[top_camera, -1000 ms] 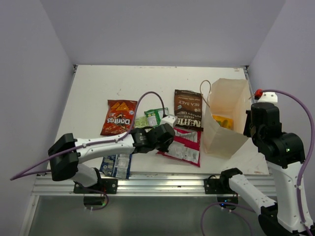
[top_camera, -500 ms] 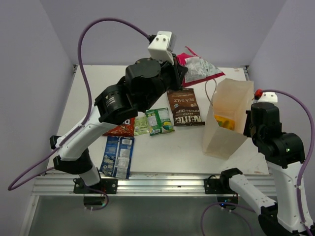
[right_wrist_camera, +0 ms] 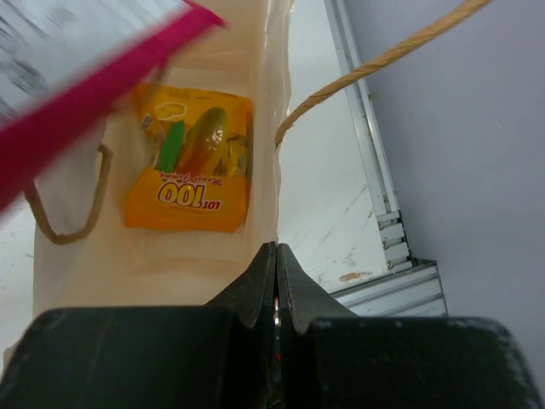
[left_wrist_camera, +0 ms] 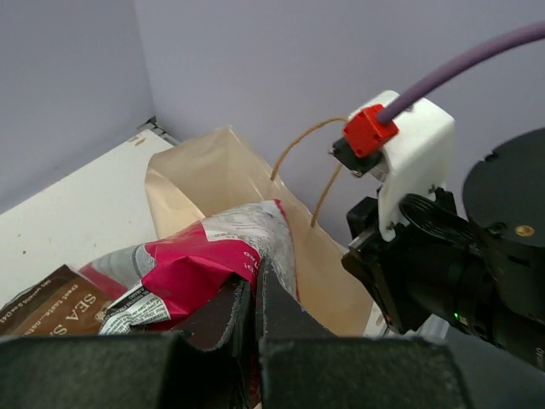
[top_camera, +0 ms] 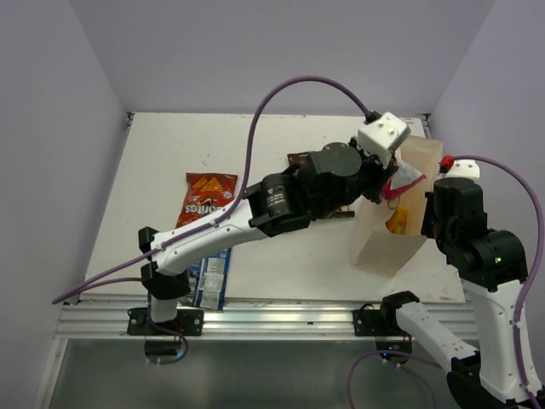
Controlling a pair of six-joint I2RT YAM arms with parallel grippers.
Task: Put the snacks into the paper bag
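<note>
The tan paper bag (top_camera: 381,239) stands open at the right of the table. My left gripper (top_camera: 393,181) is shut on the magenta packet (top_camera: 404,177) and holds it in the bag's mouth; the left wrist view shows the packet (left_wrist_camera: 192,266) pinched between the fingers (left_wrist_camera: 281,319) above the bag (left_wrist_camera: 200,166). My right gripper (right_wrist_camera: 274,256) is shut on the bag's right wall (right_wrist_camera: 266,128). The orange-yellow packet (right_wrist_camera: 192,166) lies inside on the bag's bottom. The red Doritos (top_camera: 204,203) and the blue packet (top_camera: 209,279) lie on the table. The green packets are hidden.
The brown sea-salt packet (left_wrist_camera: 47,300) lies just left of the bag, mostly under my left arm (top_camera: 281,200) in the top view. One loop handle (right_wrist_camera: 64,204) hangs inside the bag, the other (right_wrist_camera: 375,61) outside. The table's right rail (right_wrist_camera: 375,170) runs beside the bag.
My left arm lifted the magenta packet off the table, raised it high, then swung right and down to the bag's mouth. The right arm has not moved.
</note>
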